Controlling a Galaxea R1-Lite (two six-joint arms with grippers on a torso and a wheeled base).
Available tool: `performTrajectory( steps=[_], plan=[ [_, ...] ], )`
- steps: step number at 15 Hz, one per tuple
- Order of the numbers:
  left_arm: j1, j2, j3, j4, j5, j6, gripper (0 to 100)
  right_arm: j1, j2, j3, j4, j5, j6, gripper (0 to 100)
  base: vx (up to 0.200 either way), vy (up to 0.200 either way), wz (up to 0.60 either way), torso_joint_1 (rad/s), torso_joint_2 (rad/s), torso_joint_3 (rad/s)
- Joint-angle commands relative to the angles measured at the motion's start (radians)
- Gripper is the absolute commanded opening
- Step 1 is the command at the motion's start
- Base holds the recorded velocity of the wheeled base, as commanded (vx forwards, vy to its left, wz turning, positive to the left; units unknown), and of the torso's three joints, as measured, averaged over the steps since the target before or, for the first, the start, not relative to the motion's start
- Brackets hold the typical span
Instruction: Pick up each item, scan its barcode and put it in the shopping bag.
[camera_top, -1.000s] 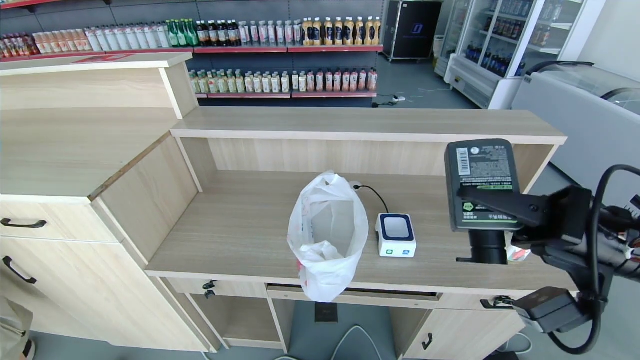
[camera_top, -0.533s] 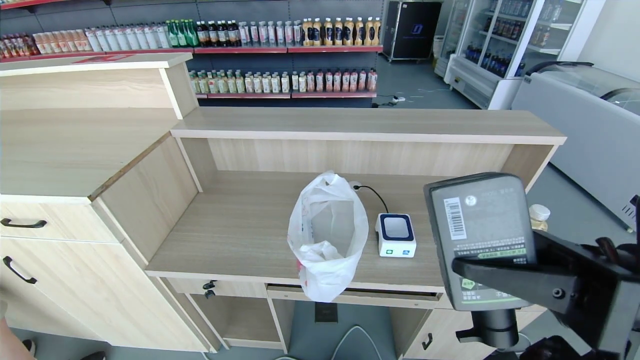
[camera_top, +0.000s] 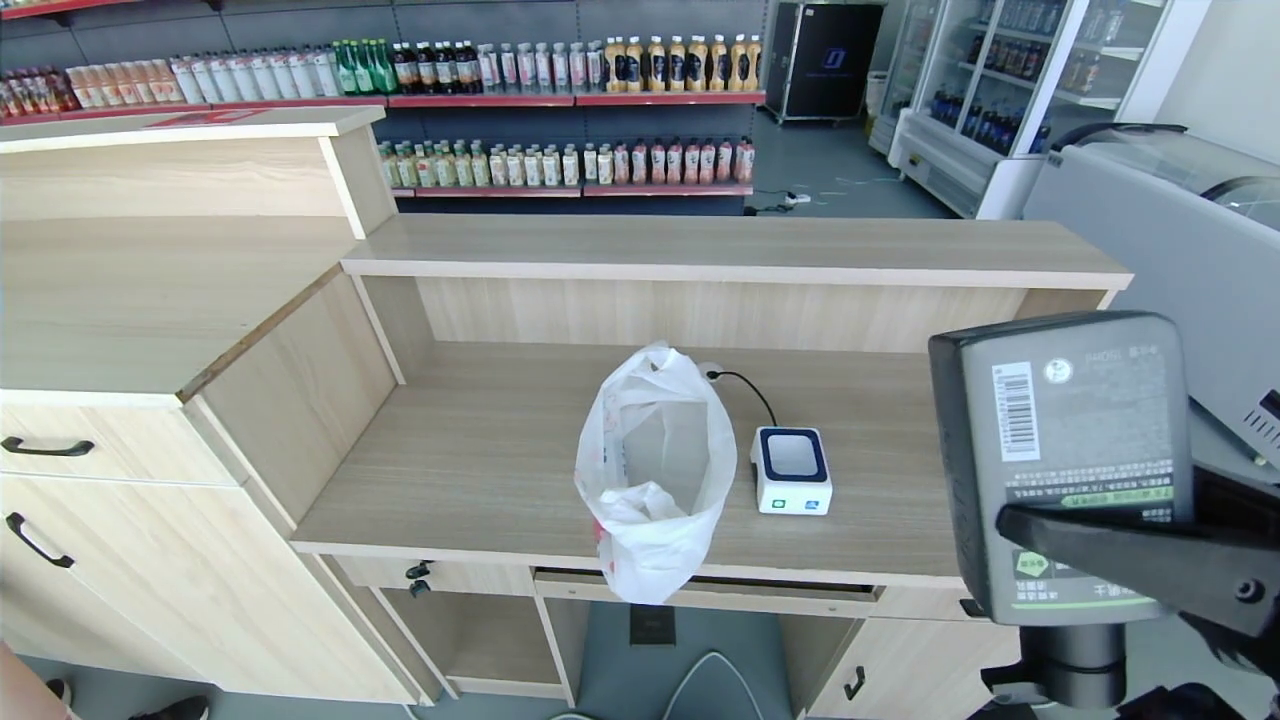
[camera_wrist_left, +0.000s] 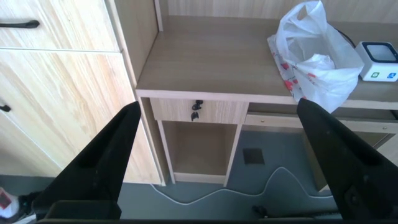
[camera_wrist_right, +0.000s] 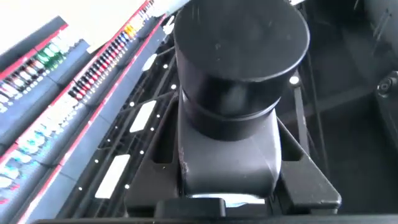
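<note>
The right end effector (camera_top: 1040, 535) clamps the dark bottle (camera_top: 1060, 440) cap-down, barcode (camera_top: 1015, 411) bared (likely for the scanner (camera_top: 792, 470) farther left).

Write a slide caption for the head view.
Right gripper holding dark grey rectangular bottle upside down, barcode facing the camera, right of the white plastic shopping bag and white scanner.
</note>
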Motion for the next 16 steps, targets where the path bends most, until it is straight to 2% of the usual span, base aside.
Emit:
performTrajectory(
  steps=[1,3,5,7,16],
  plan=[
    [0.0,0.0,0.0,0.0,0.0,-0.001,100,-0.009,-0.017,0.001,0.04,0.002,0.024,0,0.0,0.0,0.0,0.0,0.0,0.0],
    [0.0,0.0,0.0,0.0,0.0,-0.001,100,-0.009,-0.043,0.001,0.137,0.005,0.025,0,0.0,0.0,0.0,0.0,0.0,0.0],
    [0.0,0.0,0.0,0.0,0.0,-0.001,100,-0.009,-0.063,-0.004,0.203,0.085,0.027,0,0.0,0.0,0.0,0.0,0.0,0.0],
    [0.0,0.0,0.0,0.0,0.0,-0.001,100,-0.009,-0.079,-0.008,0.206,0.122,0.038,0,0.0,0.0,0.0,0.0,0.0,0.0],
    [0.0,0.0,0.0,0.0,0.0,-0.001,100,-0.037,-0.115,-0.015,0.206,0.14,0.053,0,0.0,0.0,0.0,0.0,0.0,0.0]
  ],
)
